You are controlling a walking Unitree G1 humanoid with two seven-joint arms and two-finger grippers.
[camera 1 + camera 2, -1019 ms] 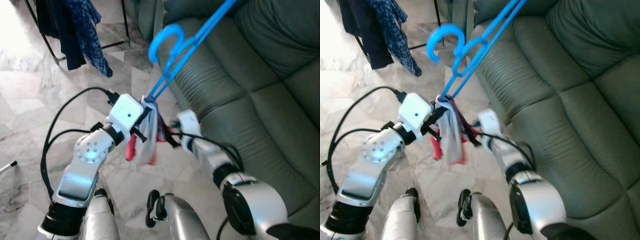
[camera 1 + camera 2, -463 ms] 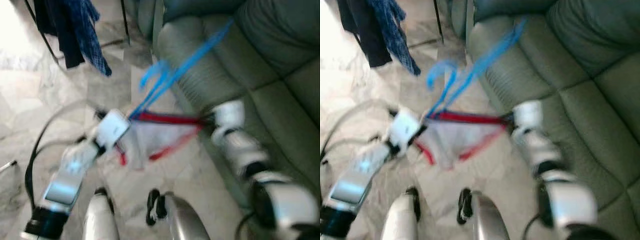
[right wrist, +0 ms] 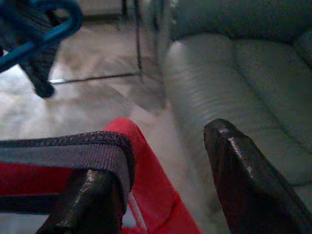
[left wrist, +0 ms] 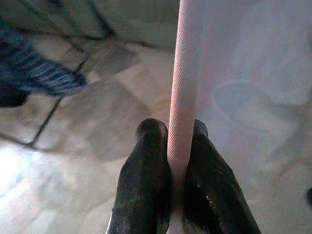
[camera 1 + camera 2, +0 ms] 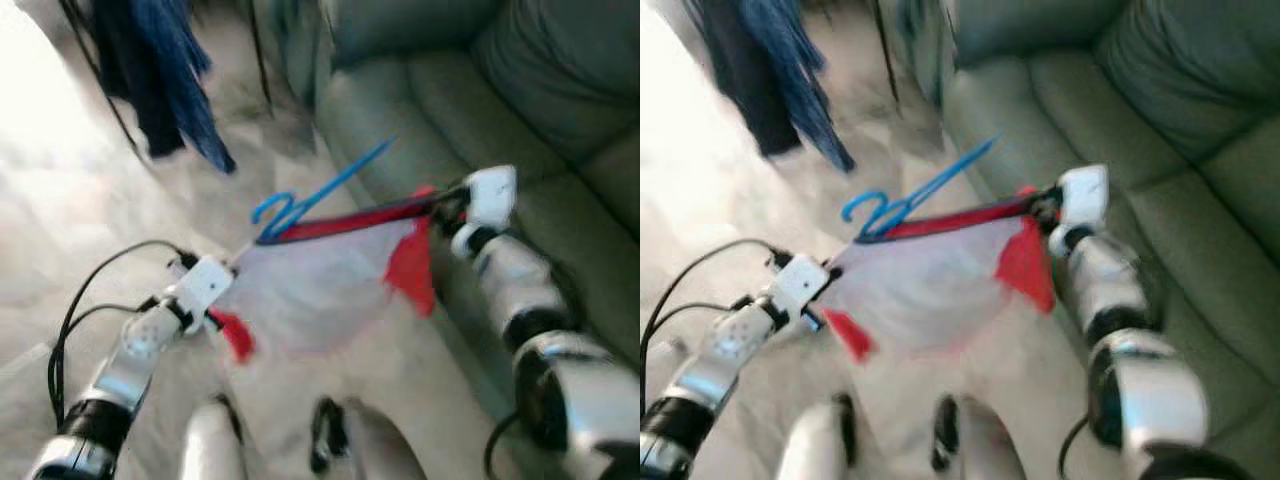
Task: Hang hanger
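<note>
I hold a white garment with red trim (image 5: 320,290) stretched between my two arms, so its neckline stays taut and the blue hanger (image 5: 310,200) riding along that top edge cannot slide off. My left gripper (image 4: 178,161) is clamped together on the pale rolled edge of the cloth. My right gripper (image 3: 161,180) has its fingers (image 3: 243,185) apart, the dark-banded red edge draped over one finger, hooked rather than pinched. The hanger's hook points toward the rack leg (image 5: 260,50) where dark blue clothes (image 5: 160,70) hang. The green sofa (image 5: 520,100) is just beside my right arm, and the views are blurred.
</note>
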